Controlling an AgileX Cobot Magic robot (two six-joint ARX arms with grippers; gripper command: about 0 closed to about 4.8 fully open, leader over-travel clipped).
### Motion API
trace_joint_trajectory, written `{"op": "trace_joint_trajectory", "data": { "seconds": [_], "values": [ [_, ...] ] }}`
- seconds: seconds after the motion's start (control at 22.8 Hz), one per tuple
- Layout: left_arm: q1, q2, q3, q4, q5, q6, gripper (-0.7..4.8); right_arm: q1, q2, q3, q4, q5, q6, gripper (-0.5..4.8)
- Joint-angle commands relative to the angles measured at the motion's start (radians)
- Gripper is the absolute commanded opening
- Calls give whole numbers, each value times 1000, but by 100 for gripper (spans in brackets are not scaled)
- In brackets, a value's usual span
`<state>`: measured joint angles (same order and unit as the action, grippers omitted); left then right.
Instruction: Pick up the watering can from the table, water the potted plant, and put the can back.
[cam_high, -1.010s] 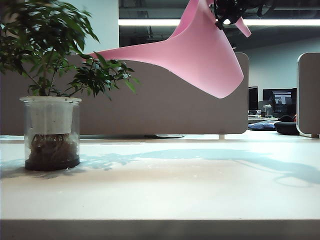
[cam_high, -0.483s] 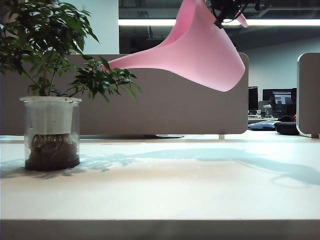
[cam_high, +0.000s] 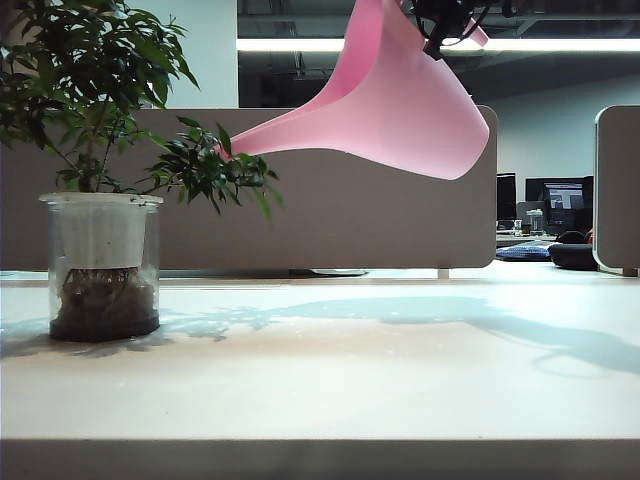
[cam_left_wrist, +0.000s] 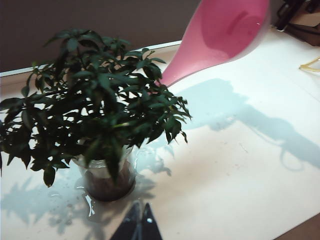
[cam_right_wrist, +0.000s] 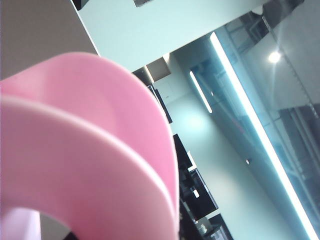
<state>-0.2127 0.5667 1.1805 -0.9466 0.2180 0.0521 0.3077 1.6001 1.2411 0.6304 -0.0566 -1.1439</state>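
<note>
1. Nearest the left wrist camera, the left gripper (cam_left_wrist: 139, 223) hung high over the surface (cam_high: 400, 380) just in front of the plant (cam_high: 100, 150), its two dark fingertips pressed together and grasping nothing; it looked parked clear of the pour.

2. The plant stood in its clear pot (cam_high: 103, 265) on the left of the surface in the exterior view, roots showing through the wall. A wet sheen and droplets lay on the surface around the pot's base in the left wrist view.

3. Above and to the right, the can (cam_high: 400, 105) hung well off the surface, tipped so that its spout (cam_high: 270, 138) sloped down toward the foliage. The tip sat among the outer right-hand leaves, beside the pot rather than over it. That tilt suggested the watering step, though no stream could be made out.

4. The right gripper (cam_high: 445, 18) held the can from the side at the top edge of the exterior view, clenched on its upper part near the handle; the exact grip was cut off. Its wrist camera saw the pink rim (cam_right_wrist: 100, 150) filling the foreground.

5. Behind everything stood the grey partition (cam_high: 350, 220) and a lit office beyond.
</note>
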Motion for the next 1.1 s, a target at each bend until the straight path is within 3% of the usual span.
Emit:
{"op": "trace_joint_trajectory", "data": {
  "seconds": [0.04, 0.57, 1.1],
  "values": [
    [-1, -1, 2, 13, 7, 0, -5, 3, -16, 10, 78, 2, -20, 135],
    [-1, -1, 2, 13, 7, 0, -5, 16, -45, 10, 80, 3, 3, 135],
    [0, -1, 2, 13, 7, 0, -5, 9, -45, 8, -119, 40, 244, 135]
  ]
}}
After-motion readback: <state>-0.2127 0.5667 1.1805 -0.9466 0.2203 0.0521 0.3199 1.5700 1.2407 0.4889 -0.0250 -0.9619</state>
